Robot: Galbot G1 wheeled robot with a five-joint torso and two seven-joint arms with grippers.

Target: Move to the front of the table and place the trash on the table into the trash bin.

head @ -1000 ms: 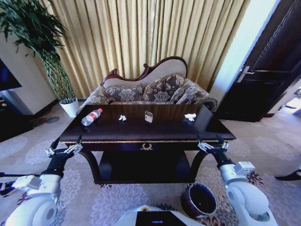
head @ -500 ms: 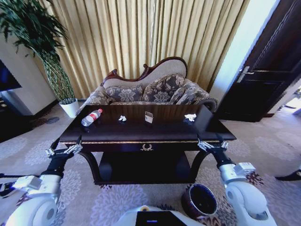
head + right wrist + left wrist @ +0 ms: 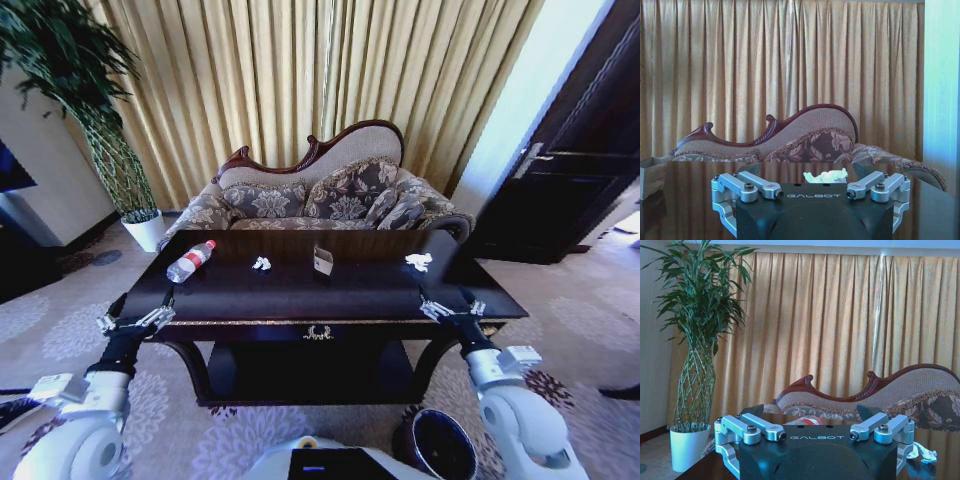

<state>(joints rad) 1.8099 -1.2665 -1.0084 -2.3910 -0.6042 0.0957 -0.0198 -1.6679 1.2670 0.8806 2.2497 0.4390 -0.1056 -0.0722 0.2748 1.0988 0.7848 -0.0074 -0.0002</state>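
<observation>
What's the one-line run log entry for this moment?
base: at table front | left gripper: open, empty | right gripper: open, empty | trash bin: near right

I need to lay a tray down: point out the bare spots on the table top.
The table is bare along its whole front strip, between the left gripper and right gripper. There are gaps between carton and right scrap. The back row is busiest from the bottle to the small scrap.

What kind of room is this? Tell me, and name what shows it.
Probably a hotel suite or formal living room: an ornate carved-wood sofa before floor-length gold curtains, a glossy dark table on patterned carpet, and a tall potted plant.
</observation>
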